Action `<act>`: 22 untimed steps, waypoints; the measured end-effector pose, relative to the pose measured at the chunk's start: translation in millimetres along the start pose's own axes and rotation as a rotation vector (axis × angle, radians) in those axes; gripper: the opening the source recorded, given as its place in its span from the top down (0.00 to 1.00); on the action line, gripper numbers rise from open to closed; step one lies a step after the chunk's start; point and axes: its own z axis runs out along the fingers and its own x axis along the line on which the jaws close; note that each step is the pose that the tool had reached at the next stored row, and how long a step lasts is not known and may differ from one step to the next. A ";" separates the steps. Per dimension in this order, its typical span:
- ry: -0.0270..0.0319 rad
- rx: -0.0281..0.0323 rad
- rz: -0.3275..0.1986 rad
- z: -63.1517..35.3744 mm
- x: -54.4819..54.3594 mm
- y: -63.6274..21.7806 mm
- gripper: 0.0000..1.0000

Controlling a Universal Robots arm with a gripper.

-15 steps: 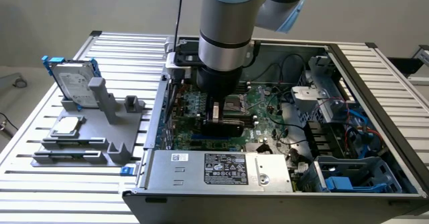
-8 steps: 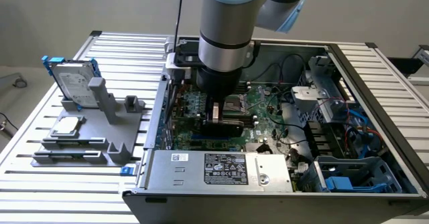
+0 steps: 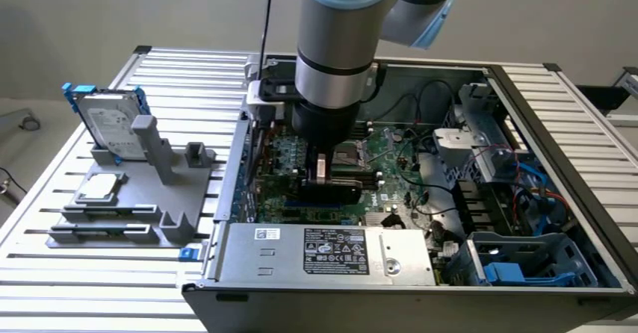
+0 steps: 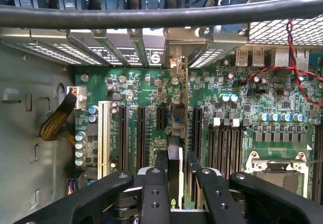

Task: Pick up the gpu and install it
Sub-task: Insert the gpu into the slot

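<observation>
While lowered into the open computer case (image 3: 399,307), gripper (image 4: 176,158): jaws part-way closed, pinching the gpu (image 4: 175,142) between two black fingers (image 4: 154,199).
gpu position: upright and edge-on in the wrist view, over the green motherboard (image 4: 146,90), among the long black expansion slots (image 4: 123,138).
gpu seating: in a slot or just above it, cannot tell.
gpu end bracket (image 4: 176,62): silver, at the rear wall of the case, in line with the row of slot covers.
Arm: coming straight down from above, wrist over the middle of the board in the exterior view.
Power supply (image 3: 269,247): silver box with a black label, along the near edge of the case.
Hard drive (image 3: 107,120): blue-framed, standing tilted in a grey fixture (image 3: 130,198) on the slatted table (image 3: 190,72), at the exterior view's left, outside the case.
Black cable (image 4: 151,16): across the wrist view, in front of the rear wall.
</observation>
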 end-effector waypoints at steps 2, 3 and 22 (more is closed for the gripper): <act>-0.0024 -0.0001 -0.003 0.4 0.0 0.0 0.74; -0.0038 -0.0002 -0.005 0.5 0.0 -0.1 0.74; -0.0101 -0.0113 -0.016 3.0 0.1 -0.3 0.74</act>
